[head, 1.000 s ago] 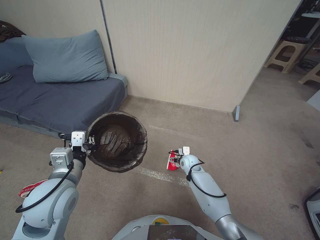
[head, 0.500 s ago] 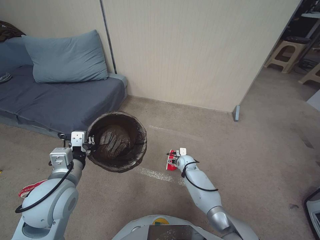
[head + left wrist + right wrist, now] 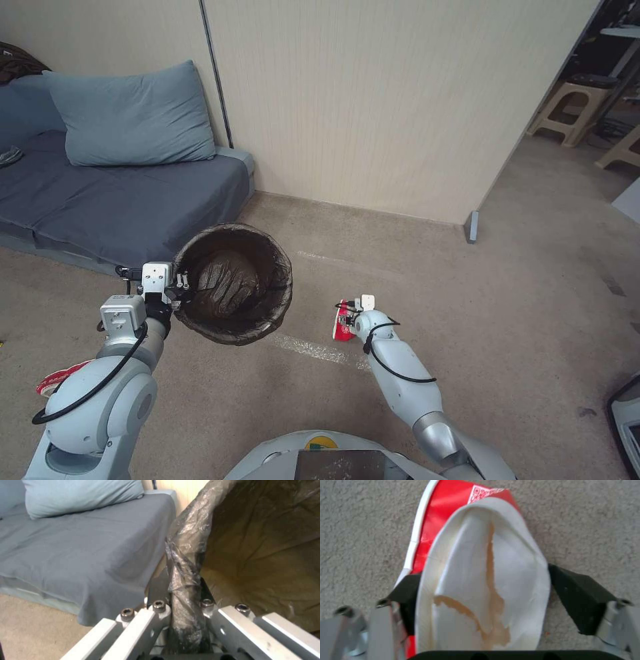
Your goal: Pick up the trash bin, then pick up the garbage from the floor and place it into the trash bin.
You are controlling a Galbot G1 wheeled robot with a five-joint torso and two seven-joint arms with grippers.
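The right gripper is closing on a crushed red-and-white paper cup between its black pads, low over the carpet. To its left, the left gripper pinches the bag-lined trash bin by its rim, held aloft beside the sofa.

Even, soft indoor light throughout; no hard shadows on the carpet, only faint shade under the trash bin. Wide-angle bending of the wall toward head-view edges. Wrist views soft, blurred on nearest metal; mild sheen on bin liner, cup interior bright, near washed out.
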